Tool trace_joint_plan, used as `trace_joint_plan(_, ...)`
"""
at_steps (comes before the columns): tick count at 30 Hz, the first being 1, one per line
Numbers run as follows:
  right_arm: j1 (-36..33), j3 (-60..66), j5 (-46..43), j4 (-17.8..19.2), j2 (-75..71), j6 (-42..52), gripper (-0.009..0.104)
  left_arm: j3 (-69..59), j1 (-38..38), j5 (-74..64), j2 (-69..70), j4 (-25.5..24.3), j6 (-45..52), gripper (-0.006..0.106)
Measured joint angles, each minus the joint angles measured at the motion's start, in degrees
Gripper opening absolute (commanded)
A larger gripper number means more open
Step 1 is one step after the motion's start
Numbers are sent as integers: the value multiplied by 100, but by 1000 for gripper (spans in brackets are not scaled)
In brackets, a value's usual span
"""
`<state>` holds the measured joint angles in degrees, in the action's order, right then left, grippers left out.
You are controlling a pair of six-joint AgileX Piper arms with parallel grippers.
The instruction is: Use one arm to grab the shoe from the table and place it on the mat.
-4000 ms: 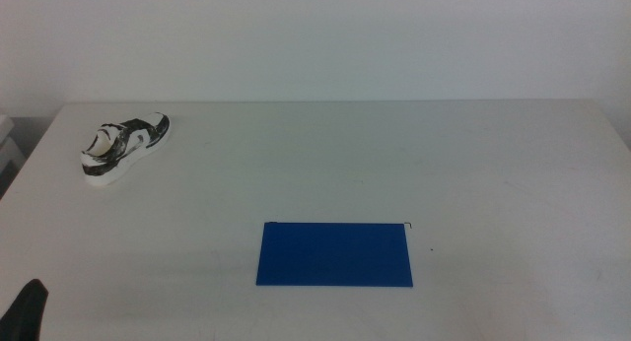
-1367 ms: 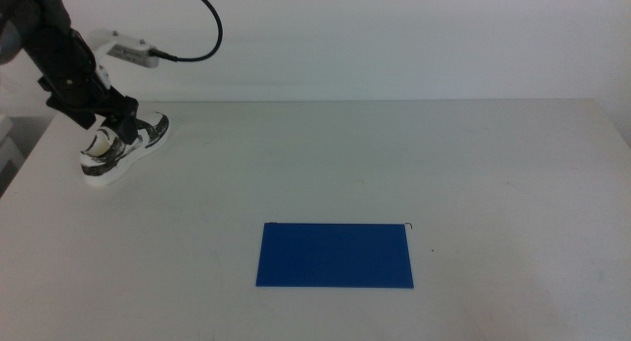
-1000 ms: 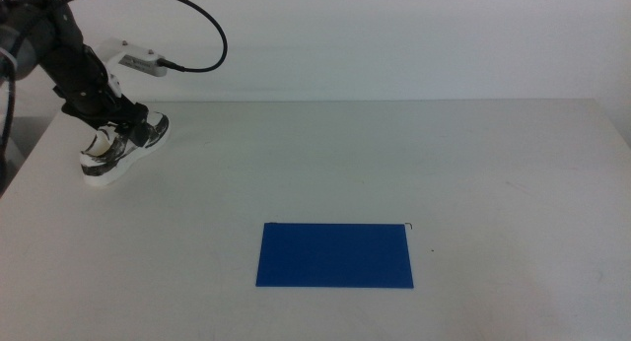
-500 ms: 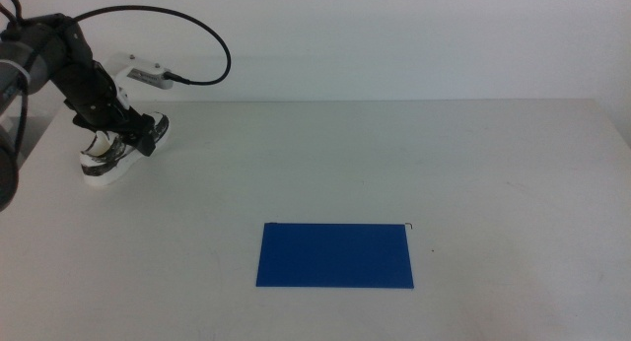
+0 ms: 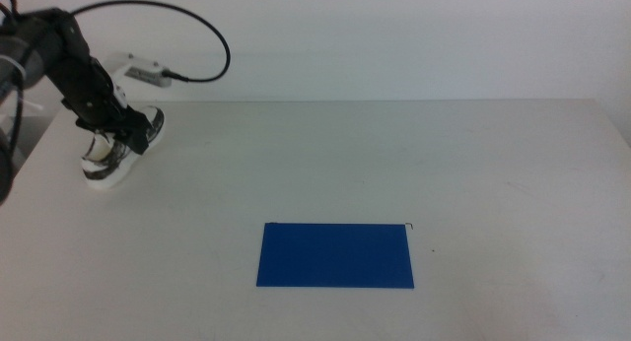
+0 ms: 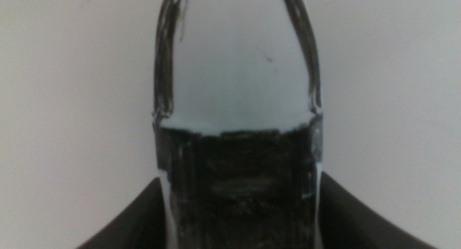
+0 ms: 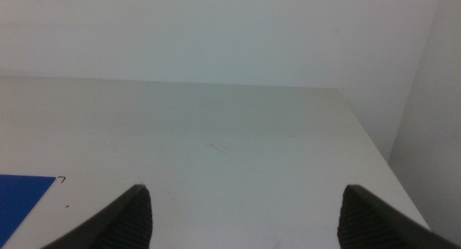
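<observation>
The shoe point(image 5: 106, 159), white with black and grey mottled panels, lies at the table's point(image 5: 414, 154) far left. The left arm point(image 5: 74, 70) reaches down over it, and my left gripper point(image 5: 124, 134) sits on the shoe's middle. In the left wrist view the shoe point(image 6: 238, 98) fills the space between the two jaws, which press against its sides. The blue mat point(image 5: 335, 254) lies flat near the front centre, well away from the shoe. My right gripper point(image 7: 245, 198) is open and empty, out of the middle view, and sees the mat's corner point(image 7: 21, 195).
A black cable and a small white box point(image 5: 148, 73) trail behind the left arm. The table's left edge runs close to the shoe. A white wall stands behind the table.
The left arm came in from the left and lowered onto the shoe. In the last half second the gripper settled on it and the toe shifted slightly left.
</observation>
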<state>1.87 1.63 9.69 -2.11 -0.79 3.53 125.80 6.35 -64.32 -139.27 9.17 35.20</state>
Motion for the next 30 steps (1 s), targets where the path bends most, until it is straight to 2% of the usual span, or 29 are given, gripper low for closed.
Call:
trace_joint_plan(13, 0, 0, 0, 0, 0, 0, 66, -140, -39, -637, 871, 313, -299, -2)
trace_joint_plan(23, 0, 0, 0, 0, 0, 0, 66, -1962, -623, -637, 2337, 250, -638, -2)
trace_joint_plan(30, 0, 0, 0, 0, 0, 0, 66, -3446, -1401, -200, 3428, -12, -1202, -2)
